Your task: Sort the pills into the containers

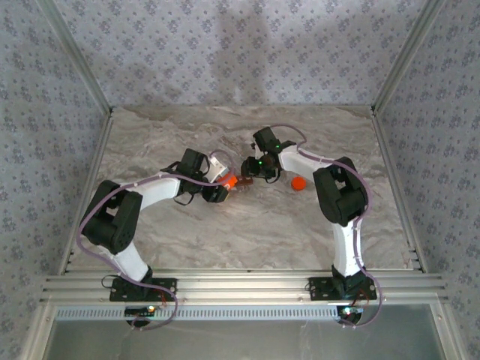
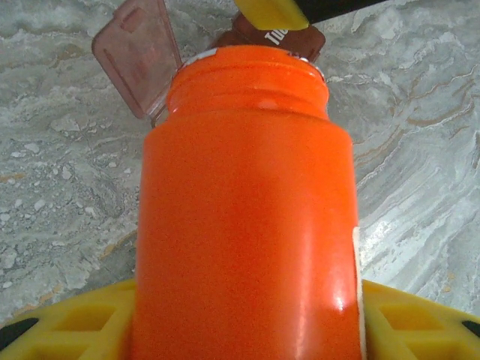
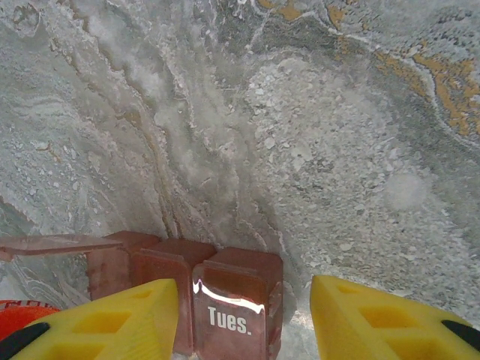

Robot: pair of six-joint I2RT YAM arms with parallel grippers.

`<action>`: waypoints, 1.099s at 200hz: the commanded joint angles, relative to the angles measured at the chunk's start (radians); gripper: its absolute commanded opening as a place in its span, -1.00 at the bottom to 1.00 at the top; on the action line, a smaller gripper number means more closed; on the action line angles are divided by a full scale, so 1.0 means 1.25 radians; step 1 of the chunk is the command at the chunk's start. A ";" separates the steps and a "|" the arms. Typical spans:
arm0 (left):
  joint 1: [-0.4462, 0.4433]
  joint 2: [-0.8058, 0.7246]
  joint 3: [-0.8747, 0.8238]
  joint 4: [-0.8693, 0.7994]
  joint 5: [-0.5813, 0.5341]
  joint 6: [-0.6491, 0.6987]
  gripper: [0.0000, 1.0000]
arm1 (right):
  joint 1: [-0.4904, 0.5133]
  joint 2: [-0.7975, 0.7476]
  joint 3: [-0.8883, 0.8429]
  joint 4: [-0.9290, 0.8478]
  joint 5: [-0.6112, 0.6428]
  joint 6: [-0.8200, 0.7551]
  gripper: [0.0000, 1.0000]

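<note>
Containers [image 3: 161,259], a reddish-brown strip at mid-table, read "Tues." on the end compartment. Left gripper [image 1: 219,189] clamps the orange bottle [image 2: 247,225], its uncapped mouth by the strip's raised lid [image 2: 139,56]. Right gripper [image 3: 245,289] straddles the "Tues." compartment; I cannot tell whether it grips. An orange cap [image 1: 298,182] lies further right.

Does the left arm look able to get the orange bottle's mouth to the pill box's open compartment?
Probably yes: the left gripper holds the orange bottle with its mouth beside the raised lid of the containers, nothing between them.

Grey marble-veined tabletop [image 1: 225,240], floral-patterned grey walls [image 1: 225,52], aluminium frame rails [image 1: 240,283]
</note>
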 commanded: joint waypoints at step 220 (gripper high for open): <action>0.011 0.046 0.114 -0.144 0.016 -0.023 -1.00 | 0.012 0.026 0.011 -0.007 -0.022 -0.010 0.02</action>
